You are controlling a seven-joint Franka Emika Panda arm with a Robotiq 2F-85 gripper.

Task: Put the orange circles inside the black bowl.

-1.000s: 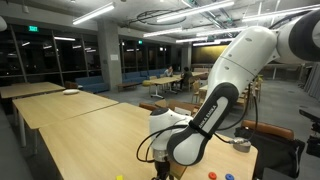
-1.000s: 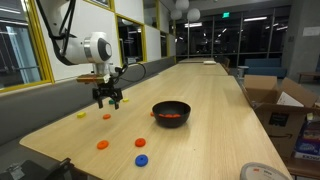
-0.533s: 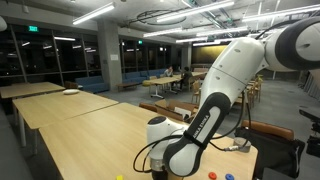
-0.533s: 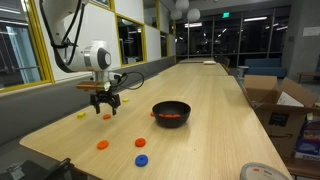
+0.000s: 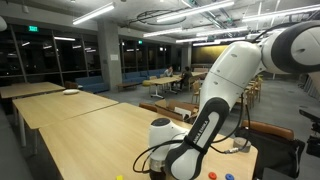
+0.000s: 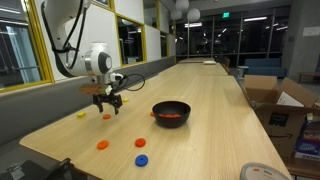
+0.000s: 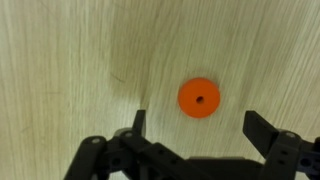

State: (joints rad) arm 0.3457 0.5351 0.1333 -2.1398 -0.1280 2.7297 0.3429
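The black bowl (image 6: pixel 171 113) stands on the wooden table with orange pieces inside. My gripper (image 6: pixel 108 102) hangs open just above one orange circle (image 6: pixel 107 116) lying to the bowl's left. In the wrist view that orange circle (image 7: pixel 199 98) lies flat on the wood between and a little ahead of my open fingertips (image 7: pixel 196 125). Two more orange circles (image 6: pixel 102 145) (image 6: pixel 140 143) lie nearer the table's front edge. In an exterior view my gripper's fingers are out of sight below the picture's bottom edge.
A blue piece (image 6: pixel 141 159) lies near the front edge and a yellow piece (image 6: pixel 82 114) lies left of my gripper. A small grey cylinder (image 5: pixel 241 145) stands at the table's far side. A cardboard box (image 6: pixel 275 100) sits beside the table.
My gripper has moved a little toward the orange circle and lowered over it. It stays open. The bowl and other pieces have not moved.
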